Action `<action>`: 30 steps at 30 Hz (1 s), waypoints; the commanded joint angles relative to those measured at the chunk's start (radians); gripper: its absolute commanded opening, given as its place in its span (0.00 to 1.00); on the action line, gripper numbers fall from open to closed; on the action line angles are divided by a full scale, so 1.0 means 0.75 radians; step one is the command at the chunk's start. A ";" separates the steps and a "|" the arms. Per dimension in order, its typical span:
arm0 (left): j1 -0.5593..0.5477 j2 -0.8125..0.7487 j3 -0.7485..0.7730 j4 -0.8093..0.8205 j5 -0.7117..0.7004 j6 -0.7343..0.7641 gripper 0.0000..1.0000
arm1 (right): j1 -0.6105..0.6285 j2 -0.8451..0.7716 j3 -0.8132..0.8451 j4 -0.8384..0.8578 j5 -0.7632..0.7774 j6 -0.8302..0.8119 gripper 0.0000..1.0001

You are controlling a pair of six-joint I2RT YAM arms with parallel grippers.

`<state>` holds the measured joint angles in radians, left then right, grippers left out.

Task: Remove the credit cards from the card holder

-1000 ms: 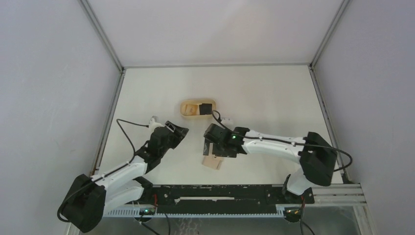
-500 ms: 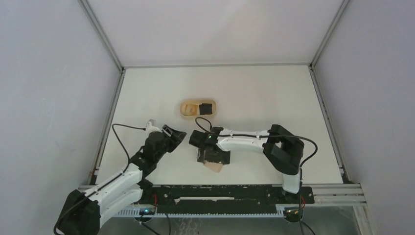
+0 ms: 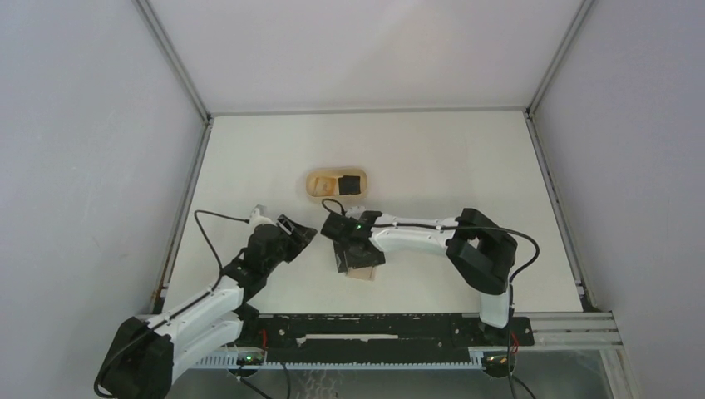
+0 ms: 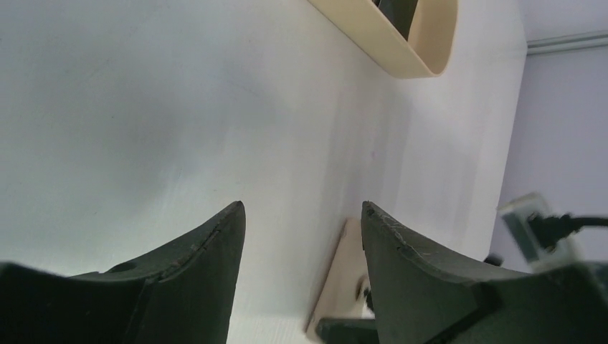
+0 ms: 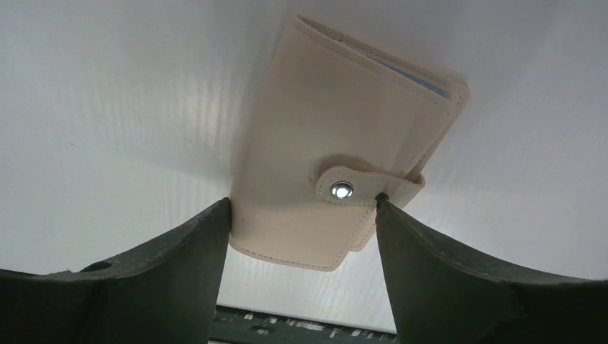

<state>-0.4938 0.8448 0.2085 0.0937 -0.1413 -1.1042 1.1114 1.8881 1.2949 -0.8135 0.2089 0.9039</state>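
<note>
The holder (image 5: 323, 136) lies flat and snapped closed on the surface (image 3: 465, 158), with its near end between the right jaws. They stand apart astride it, one tip against its plain long edge and the other against the tab (image 5: 362, 178) beside the snap (image 5: 342, 190). Whether they already pinch it or merely touch it, I cannot tell. The step in hand looks like securing the holder so that it can be opened, and the grip wants care. The tip on the tab side bears on the closure itself, so squeezing there may pin the tab down just where it must lift. It would be better, I judge, to close gently across the body a little beyond the tab, toward the far end where a blue sliver (image 5: 409, 74) shows. The squeeze need only be hard enough to stop so flat a thing sliding. The left jaws are apart and empty, low over bare surface, with the holder just beyond one tip, so they seem well placed to come in and peel the tab. The tray (image 3: 314, 184) sits well beyond both pairs of jaws with a dark flat thing (image 3: 352, 184) in it. Freed cards probably belong there.
</note>
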 commanded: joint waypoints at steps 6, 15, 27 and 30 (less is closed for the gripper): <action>0.008 0.047 0.044 0.018 0.004 0.039 0.65 | -0.312 0.042 0.120 0.362 -0.145 -0.776 0.86; 0.008 -0.023 0.124 -0.083 -0.025 0.148 0.73 | -0.432 -0.303 0.177 0.522 -0.593 -0.990 1.00; 0.058 -0.194 0.406 -0.327 -0.085 0.589 1.00 | -0.556 -1.082 -0.470 0.707 0.121 -0.591 1.00; 0.093 -0.268 0.448 -0.362 -0.081 0.687 1.00 | -0.557 -1.185 -0.617 0.741 0.273 -0.499 1.00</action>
<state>-0.4603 0.7162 0.4610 -0.1421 -0.1902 -0.7444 0.6933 1.0317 0.9634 -0.2775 0.1833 0.3904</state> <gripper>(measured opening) 0.996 0.993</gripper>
